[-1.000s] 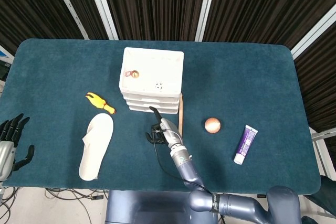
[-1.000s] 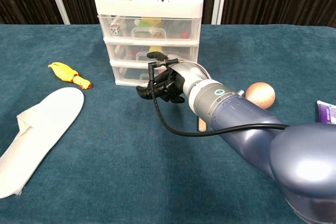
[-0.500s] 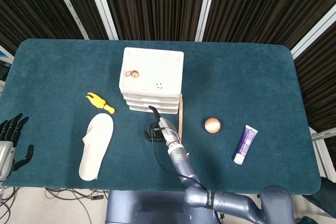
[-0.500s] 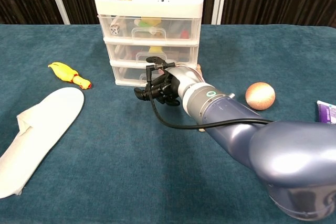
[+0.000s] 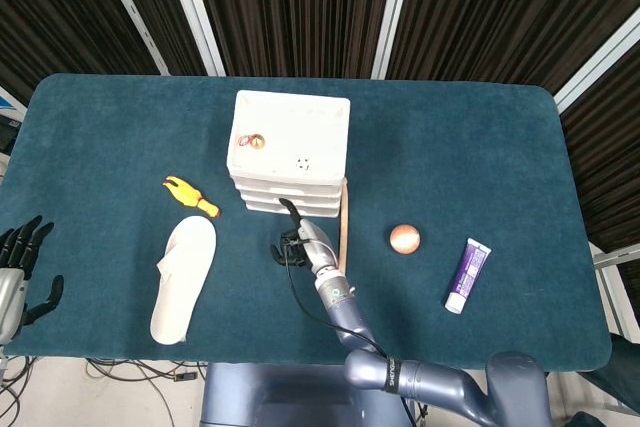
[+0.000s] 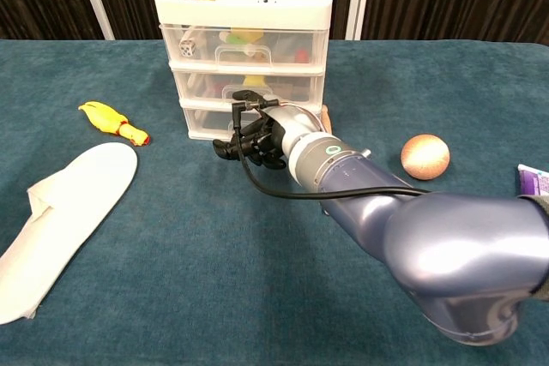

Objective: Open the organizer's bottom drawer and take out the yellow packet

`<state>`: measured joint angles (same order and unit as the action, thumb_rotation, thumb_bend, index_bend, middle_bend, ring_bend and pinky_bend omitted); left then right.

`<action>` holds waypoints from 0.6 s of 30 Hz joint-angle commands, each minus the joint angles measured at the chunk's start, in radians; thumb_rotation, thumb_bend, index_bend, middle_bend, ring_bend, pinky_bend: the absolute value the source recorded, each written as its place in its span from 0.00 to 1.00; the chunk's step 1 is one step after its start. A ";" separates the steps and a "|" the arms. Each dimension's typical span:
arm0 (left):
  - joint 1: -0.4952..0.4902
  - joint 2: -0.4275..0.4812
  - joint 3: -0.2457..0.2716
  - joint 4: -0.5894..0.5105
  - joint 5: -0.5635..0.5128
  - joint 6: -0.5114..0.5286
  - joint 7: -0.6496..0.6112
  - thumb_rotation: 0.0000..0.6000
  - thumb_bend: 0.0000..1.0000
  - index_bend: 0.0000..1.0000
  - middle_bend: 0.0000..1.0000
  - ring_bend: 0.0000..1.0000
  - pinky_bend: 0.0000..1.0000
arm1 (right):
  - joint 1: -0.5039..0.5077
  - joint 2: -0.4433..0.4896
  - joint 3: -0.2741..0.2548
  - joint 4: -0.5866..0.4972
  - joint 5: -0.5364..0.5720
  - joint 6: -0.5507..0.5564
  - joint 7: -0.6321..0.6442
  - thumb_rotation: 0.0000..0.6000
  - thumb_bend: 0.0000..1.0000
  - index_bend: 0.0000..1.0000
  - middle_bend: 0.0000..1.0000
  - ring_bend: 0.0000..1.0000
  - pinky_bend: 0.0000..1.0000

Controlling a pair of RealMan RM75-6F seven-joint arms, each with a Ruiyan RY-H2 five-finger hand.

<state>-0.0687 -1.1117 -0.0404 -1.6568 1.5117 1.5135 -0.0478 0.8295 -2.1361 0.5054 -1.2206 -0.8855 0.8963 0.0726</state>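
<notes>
The white three-drawer organizer [image 5: 290, 152] [image 6: 244, 40] stands at the table's middle with all drawers closed. My right hand [image 5: 293, 243] [image 6: 254, 136] is low at the front of the bottom drawer [image 6: 202, 120], dark fingers curled in and thumb raised. I cannot tell whether it touches the handle. Yellow items show through the top drawer [image 6: 244, 38] and the middle drawer [image 6: 253, 83]. The hand hides most of the bottom drawer's inside, and no yellow packet shows there. My left hand [image 5: 20, 267] hangs open over the table's near left part.
A yellow rubber chicken [image 5: 190, 195] and a white slipper [image 5: 183, 277] lie left of the organizer. A wooden stick [image 5: 343, 217] lies along its right side. An orange ball [image 5: 404, 238] and a purple tube [image 5: 467, 274] lie to the right.
My right hand has crept left and toward the organizer, from a little in front of it to right at the bottom drawer's front. The drawers and left hand have not moved.
</notes>
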 commanded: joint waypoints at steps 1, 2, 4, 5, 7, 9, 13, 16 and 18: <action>0.000 0.000 0.000 0.001 0.001 0.000 0.000 1.00 0.47 0.03 0.00 0.00 0.00 | 0.004 -0.003 0.001 0.005 0.001 0.001 -0.002 1.00 0.47 0.00 0.78 0.83 0.99; 0.000 0.000 0.000 0.001 0.001 0.000 0.000 1.00 0.47 0.03 0.00 0.00 0.00 | 0.005 -0.004 0.001 0.007 0.001 0.001 -0.003 1.00 0.47 0.00 0.78 0.83 0.99; 0.000 0.000 0.001 0.001 0.001 0.000 0.000 1.00 0.47 0.03 0.00 0.00 0.00 | 0.009 -0.007 0.000 0.011 0.004 -0.001 -0.005 1.00 0.47 0.00 0.78 0.83 0.99; 0.000 0.000 0.001 0.001 0.001 0.000 0.001 1.00 0.47 0.03 0.00 0.00 0.00 | 0.010 -0.008 0.001 0.013 0.006 -0.003 -0.006 1.00 0.47 0.00 0.78 0.83 0.99; 0.000 0.000 0.000 0.000 0.001 0.001 0.001 1.00 0.47 0.03 0.00 0.00 0.00 | 0.015 -0.012 0.003 0.018 0.009 -0.006 -0.008 1.00 0.47 0.00 0.78 0.83 0.99; 0.000 0.000 0.000 0.000 0.001 0.002 0.001 1.00 0.47 0.03 0.00 0.00 0.00 | 0.020 -0.014 0.003 0.023 0.011 -0.008 -0.012 1.00 0.47 0.00 0.78 0.83 0.99; 0.000 0.001 0.000 -0.001 0.000 0.001 0.000 1.00 0.47 0.03 0.00 0.00 0.00 | 0.032 -0.022 0.009 0.032 0.013 -0.009 -0.018 1.00 0.47 0.00 0.78 0.83 0.99; 0.000 0.002 -0.001 -0.001 -0.001 0.001 -0.001 1.00 0.47 0.03 0.00 0.00 0.00 | 0.039 -0.025 0.014 0.037 0.015 -0.007 -0.023 1.00 0.47 0.00 0.78 0.83 0.99; 0.000 0.002 -0.001 -0.001 -0.001 0.000 -0.002 1.00 0.47 0.03 0.00 0.00 0.00 | 0.044 -0.027 0.016 0.040 0.016 -0.007 -0.028 1.00 0.47 0.00 0.78 0.83 0.99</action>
<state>-0.0689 -1.1093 -0.0415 -1.6577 1.5104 1.5135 -0.0498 0.8721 -2.1629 0.5209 -1.1813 -0.8698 0.8894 0.0461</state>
